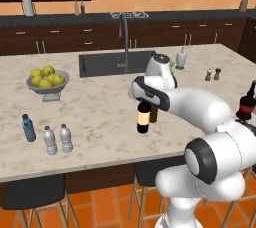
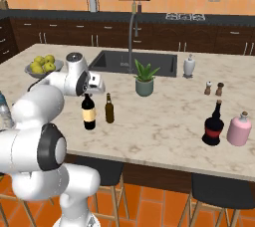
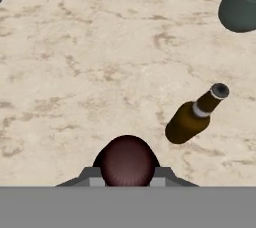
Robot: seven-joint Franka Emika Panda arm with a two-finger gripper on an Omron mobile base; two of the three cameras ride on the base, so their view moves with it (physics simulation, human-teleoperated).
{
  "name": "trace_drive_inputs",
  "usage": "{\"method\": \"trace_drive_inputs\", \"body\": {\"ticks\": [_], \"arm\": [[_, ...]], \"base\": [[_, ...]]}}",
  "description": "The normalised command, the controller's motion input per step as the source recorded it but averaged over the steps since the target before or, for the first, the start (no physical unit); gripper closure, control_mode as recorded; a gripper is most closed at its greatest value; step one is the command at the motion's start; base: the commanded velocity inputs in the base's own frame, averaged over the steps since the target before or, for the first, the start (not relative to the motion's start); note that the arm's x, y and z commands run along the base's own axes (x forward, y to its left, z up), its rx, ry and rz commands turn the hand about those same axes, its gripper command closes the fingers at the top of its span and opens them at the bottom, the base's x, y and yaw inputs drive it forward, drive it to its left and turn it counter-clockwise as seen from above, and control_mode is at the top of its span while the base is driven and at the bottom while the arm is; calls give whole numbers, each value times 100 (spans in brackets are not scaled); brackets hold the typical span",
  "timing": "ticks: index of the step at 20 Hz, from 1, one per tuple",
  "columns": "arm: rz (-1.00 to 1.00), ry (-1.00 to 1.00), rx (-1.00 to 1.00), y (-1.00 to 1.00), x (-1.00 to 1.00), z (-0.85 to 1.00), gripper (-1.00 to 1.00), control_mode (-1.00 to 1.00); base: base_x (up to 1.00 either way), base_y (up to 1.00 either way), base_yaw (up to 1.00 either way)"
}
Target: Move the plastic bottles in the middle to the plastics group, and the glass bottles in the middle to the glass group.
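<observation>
Your gripper (image 3: 127,181) sits directly over the wine bottle (image 2: 89,113), fingers down at either side of its top, but you cannot tell whether they have closed on the neck. Just beside it stands the brown bottle (image 2: 109,109), so lift straight up before swinging. Beyond lies open counter (image 2: 164,121) toward the red-banded bottle (image 2: 214,124), well apart near the front edge.

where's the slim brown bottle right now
The slim brown bottle stands upright mid-counter in the right base view, just right of the wine bottle, with the potted plant behind it to the right.
</observation>
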Motion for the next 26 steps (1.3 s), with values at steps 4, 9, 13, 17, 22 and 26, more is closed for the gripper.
{"method": "trace_drive_inputs", "body": {"ticks": [4,9,13,17,22,26], "arm": [[0,-1,1,-16,-86,12,100,-100],[0,-4,0,-69,-12,17,100,-100],[-4,0,0,-100,8,16,100,-100],[-7,0,0,-100,32,18,100,-100],[-10,1,0,-100,13,16,100,-100],[-10,0,0,-100,0,2,100,-100]], "base": [[0,0,0],[0,0,0],[0,0,0],[0,0,0],[0,0,0],[0,0,0]]}}
